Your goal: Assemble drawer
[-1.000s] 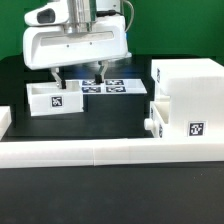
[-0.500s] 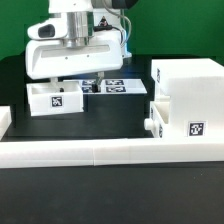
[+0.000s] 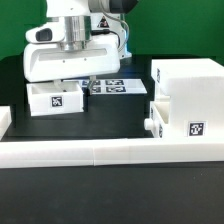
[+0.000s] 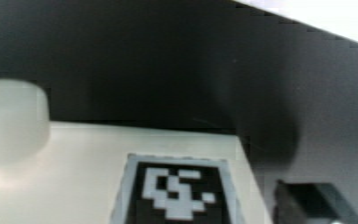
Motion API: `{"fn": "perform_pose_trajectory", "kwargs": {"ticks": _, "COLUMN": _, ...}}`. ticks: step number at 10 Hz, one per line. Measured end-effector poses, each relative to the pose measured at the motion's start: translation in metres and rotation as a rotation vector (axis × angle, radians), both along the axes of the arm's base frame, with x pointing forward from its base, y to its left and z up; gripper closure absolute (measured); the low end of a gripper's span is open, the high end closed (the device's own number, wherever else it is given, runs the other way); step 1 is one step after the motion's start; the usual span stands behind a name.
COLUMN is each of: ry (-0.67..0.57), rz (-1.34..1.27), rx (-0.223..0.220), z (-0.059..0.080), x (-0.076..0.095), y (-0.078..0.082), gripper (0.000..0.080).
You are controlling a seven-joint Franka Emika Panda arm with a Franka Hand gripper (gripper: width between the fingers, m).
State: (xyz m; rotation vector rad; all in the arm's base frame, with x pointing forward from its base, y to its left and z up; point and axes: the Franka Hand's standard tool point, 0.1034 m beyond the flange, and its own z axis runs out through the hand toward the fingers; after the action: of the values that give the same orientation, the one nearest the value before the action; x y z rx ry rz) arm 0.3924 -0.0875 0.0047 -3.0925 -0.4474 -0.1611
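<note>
A small white open-top tray with a square tag on its near wall sits at the exterior view's left. My gripper hangs low right over it, jaws apart, holding nothing; its fingers are partly hidden behind the tray wall. The wrist view shows a white tagged surface close up, a rounded white knob and one dark fingertip. The tall white box housing stands at the right. The second knobbed tray sits against the housing's left side.
The long low white border rail runs across the front. The marker board lies flat on the black table behind the gripper. A short white rail end shows at the left edge.
My gripper has moved down, closer to the left tray. The trays and the housing have not moved.
</note>
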Motion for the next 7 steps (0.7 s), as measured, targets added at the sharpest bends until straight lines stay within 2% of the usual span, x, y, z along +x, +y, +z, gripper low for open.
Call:
{"fn": "perform_pose_trajectory", "kwargs": {"ticks": 1, "ry": 0.0, "rz": 0.001, "rx": 0.0, "z": 0.0, "x": 0.0001, "y": 0.0003, "gripper": 0.0516}}
{"fn": "perform_pose_trajectory", "kwargs": {"ticks": 2, "ry": -0.001, "rz": 0.005, "rx": 0.0, "z": 0.0001, "x": 0.0006, "y": 0.0019, "gripper": 0.0656}}
{"fn": "perform_pose_trajectory", "kwargs": {"ticks": 3, "ry": -0.002, "rz": 0.009, "rx": 0.0, "z": -0.0001, "x": 0.0009, "y": 0.0034, "gripper": 0.0656}}
{"fn": "perform_pose_trajectory", "kwargs": {"ticks": 4, "ry": -0.001, "rz": 0.009, "rx": 0.0, "z": -0.0001, "x": 0.0009, "y": 0.0034, "gripper": 0.0752}}
{"fn": "perform_pose_trajectory", "kwargs": {"ticks": 7, "ry": 0.001, "rz": 0.018, "rx": 0.002, "z": 0.0012, "x": 0.0021, "y": 0.0071, "gripper": 0.0758}}
